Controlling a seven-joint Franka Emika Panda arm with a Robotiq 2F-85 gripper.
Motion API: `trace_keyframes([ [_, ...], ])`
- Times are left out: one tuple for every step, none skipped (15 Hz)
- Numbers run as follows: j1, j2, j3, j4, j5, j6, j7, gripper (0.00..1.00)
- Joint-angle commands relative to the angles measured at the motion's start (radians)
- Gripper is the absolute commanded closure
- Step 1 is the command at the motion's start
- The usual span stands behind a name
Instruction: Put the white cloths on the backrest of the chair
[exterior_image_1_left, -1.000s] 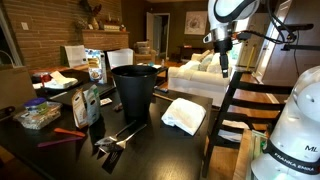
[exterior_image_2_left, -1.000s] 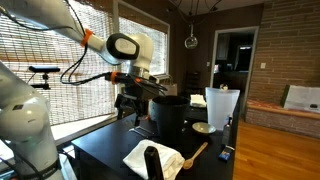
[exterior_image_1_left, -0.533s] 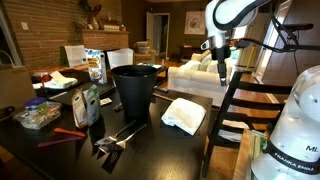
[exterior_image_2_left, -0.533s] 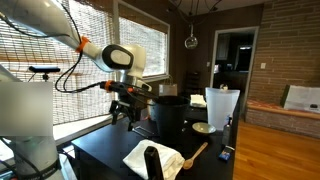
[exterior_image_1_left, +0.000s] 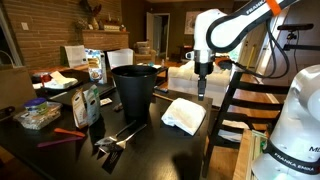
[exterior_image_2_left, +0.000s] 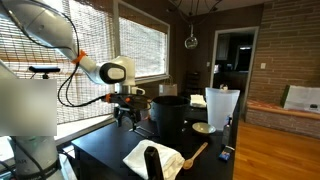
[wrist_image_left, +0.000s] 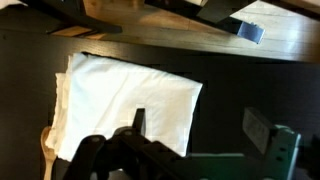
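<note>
A folded white cloth (exterior_image_1_left: 184, 114) lies on the dark table near its edge, next to the chair; it also shows in an exterior view (exterior_image_2_left: 152, 158) and fills the left of the wrist view (wrist_image_left: 120, 105). The chair's dark backrest (exterior_image_1_left: 232, 100) stands beside the table. My gripper (exterior_image_1_left: 203, 88) hangs open and empty above the cloth, a short way over it. In the wrist view the two fingers (wrist_image_left: 200, 128) are spread apart, one over the cloth's right edge, the other over bare table.
A tall black bin (exterior_image_1_left: 134, 88) stands mid-table just beside the cloth. Silver tongs (exterior_image_1_left: 118, 135), bags and packets (exterior_image_1_left: 88, 103) and a food container (exterior_image_1_left: 38, 115) lie further along. A wooden spoon (exterior_image_2_left: 193, 155) and a white bowl (exterior_image_2_left: 203, 128) sit nearby.
The arm has swung from over the chair towards the table and come down, so the gripper now hangs above the white cloth. The cloth has not moved.
</note>
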Motion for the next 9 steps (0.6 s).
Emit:
trace_keyframes([
  [0.017, 0.143, 0.058, 0.001, 0.003, 0.184, 0.076, 0.00],
  [0.017, 0.179, 0.075, 0.001, -0.003, 0.225, 0.098, 0.00],
  [0.011, 0.226, 0.097, 0.001, -0.022, 0.273, 0.126, 0.00],
  [0.005, 0.265, 0.115, 0.000, -0.038, 0.313, 0.153, 0.00],
  [-0.005, 0.308, 0.134, 0.001, -0.063, 0.354, 0.184, 0.00],
  [-0.011, 0.344, 0.150, 0.001, -0.086, 0.385, 0.215, 0.00],
  [-0.019, 0.386, 0.163, 0.001, -0.121, 0.422, 0.253, 0.00],
  [-0.027, 0.422, 0.172, 0.002, -0.169, 0.451, 0.297, 0.00],
  [-0.036, 0.458, 0.175, 0.002, -0.224, 0.477, 0.345, 0.00],
])
